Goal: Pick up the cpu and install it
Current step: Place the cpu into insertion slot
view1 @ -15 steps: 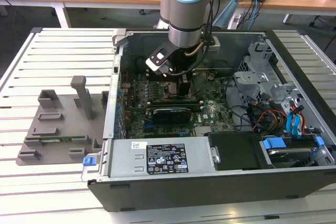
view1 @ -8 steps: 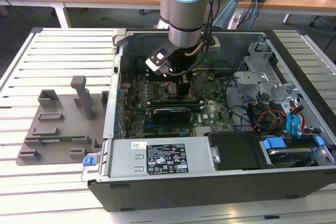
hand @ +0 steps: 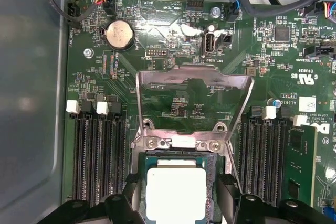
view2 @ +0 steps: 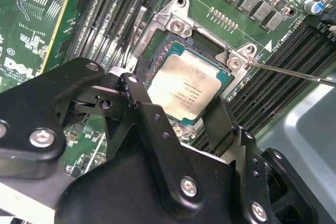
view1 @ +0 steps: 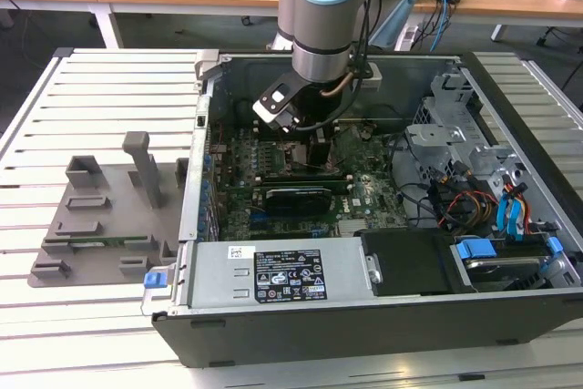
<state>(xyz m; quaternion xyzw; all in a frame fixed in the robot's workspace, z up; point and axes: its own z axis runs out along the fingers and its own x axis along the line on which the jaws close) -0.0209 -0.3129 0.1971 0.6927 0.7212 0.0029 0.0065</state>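
The cpu (view2: pixel 187 84) is a flat square chip with a pale metal top and a thin green rim. It lies level at the motherboard's socket (view2: pixel 210 40), between my black fingers (view2: pixel 137 94). In the first wrist view the cpu (hand: pixel 176 191) is just below the raised metal bracket (hand: pixel 194 77). My gripper (view2: pixel 176 100) is open around the cpu, one finger by each of two opposite edges. In the exterior view the gripper (view1: pixel 314 145) reaches down into the open computer case, over the green motherboard (view1: pixel 364 193).
Memory slots (hand: pixel 100 156) flank the socket on both sides. A thin metal lever (view2: pixel 294 72) sticks out beside it. Cables and a drive cage (view1: pixel 474 161) fill the case on the exterior view's right. A grey fixture plate (view1: pixel 100 216) with posts lies outside the case on the left.
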